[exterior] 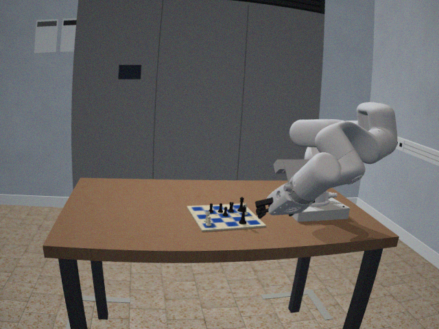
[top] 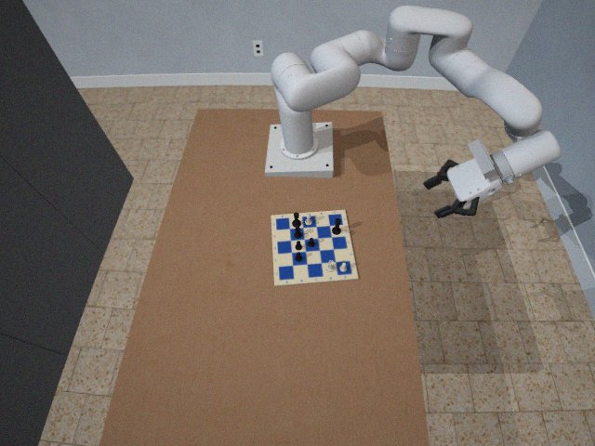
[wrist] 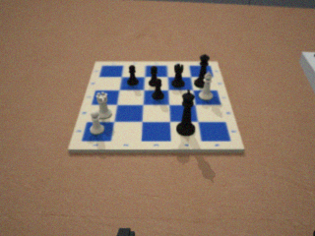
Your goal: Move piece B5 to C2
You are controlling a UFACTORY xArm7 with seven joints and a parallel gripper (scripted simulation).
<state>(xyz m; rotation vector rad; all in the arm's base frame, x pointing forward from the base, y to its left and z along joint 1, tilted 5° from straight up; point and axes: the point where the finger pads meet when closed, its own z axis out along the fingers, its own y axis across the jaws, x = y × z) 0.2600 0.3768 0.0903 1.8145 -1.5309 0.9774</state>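
A small blue-and-cream chessboard (top: 317,281) (exterior: 226,227) (wrist: 148,146) lies on the brown table (top: 240,360) (exterior: 123,212). It carries several black pieces and three white ones, all upright. A tall black piece (top: 337,225) (exterior: 243,216) (wrist: 186,115) stands on the side nearest the gripper. A white piece (top: 308,220) (wrist: 207,88) stands beside another tall black piece (top: 296,219) (wrist: 202,71). Two white pieces (top: 330,265) (wrist: 102,104) share one corner. The edge letters are too small to read. My gripper (top: 433,197) (exterior: 261,207) is open and empty, beyond the table's edge, aimed at the board.
The arm's white base plate (top: 300,165) (exterior: 320,212) stands on the table behind the board. A dark cabinet wall (top: 47,191) runs along one side. Tiled floor lies below the gripper.
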